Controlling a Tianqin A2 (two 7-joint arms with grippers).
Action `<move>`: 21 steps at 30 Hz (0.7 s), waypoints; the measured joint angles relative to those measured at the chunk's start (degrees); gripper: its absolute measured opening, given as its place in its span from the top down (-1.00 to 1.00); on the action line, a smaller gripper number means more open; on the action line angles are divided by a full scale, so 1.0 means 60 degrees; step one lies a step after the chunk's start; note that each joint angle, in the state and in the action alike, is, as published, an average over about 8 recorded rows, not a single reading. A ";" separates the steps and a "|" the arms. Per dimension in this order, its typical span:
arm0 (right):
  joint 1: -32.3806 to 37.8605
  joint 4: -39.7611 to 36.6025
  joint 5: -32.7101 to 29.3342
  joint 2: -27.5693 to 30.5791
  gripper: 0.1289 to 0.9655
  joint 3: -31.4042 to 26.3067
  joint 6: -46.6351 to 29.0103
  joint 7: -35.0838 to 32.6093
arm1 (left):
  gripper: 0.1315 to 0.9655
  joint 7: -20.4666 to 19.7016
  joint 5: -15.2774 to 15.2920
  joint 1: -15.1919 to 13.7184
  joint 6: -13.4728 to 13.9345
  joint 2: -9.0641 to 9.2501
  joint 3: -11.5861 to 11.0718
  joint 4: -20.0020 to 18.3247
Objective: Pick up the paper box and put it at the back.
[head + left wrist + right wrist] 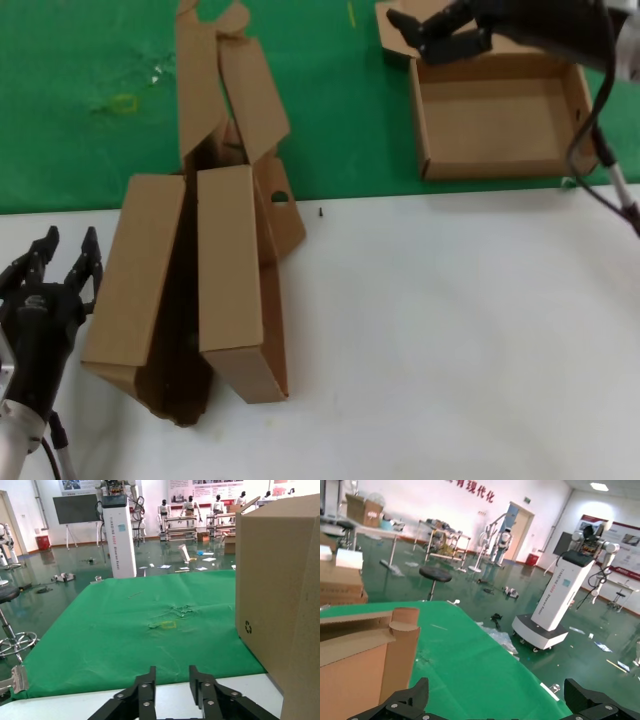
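The paper box (pixel 495 120) lies open on the green cloth of the back (pixel 90 60), at the far right, with its hollow facing up. My right gripper (pixel 435 40) hovers over the box's far left corner, open and holding nothing. In the right wrist view the gripper (pixel 495 702) has its fingers spread wide over the cloth (pixel 470 660), and a box flap (pixel 365 665) stands just beside one finger. My left gripper (pixel 68 250) is open at the table's left edge. In its own view the left gripper (pixel 172 680) holds nothing between its fingers.
Two other brown cardboard boxes (pixel 200 280) stand on edge together on the white tabletop (pixel 450 330), and their lids reach onto the cloth. One flap has a round hole (pixel 280 197). The nearer box's side (pixel 277 605) rises close beside the left gripper.
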 joint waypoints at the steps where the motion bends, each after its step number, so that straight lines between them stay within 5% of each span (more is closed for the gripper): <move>1: -0.0139 0.0028 0.0070 -0.0030 -0.87 0.0026 0.0129 -0.0060 | 0.76 0.0000 0.0000 0.0000 0.0000 0.0000 0.0000 0.0000; 9: -0.1244 0.0251 0.0633 -0.0268 -0.98 0.0231 0.1160 -0.0542 | 0.48 0.0000 -0.0001 0.0000 0.0000 0.0000 0.0000 0.0000; 21: -0.2907 0.0584 0.1475 -0.0627 -1.00 0.0541 0.2699 -0.1263 | -0.21 0.0005 -0.0001 0.0000 0.0000 0.0000 0.0000 0.0000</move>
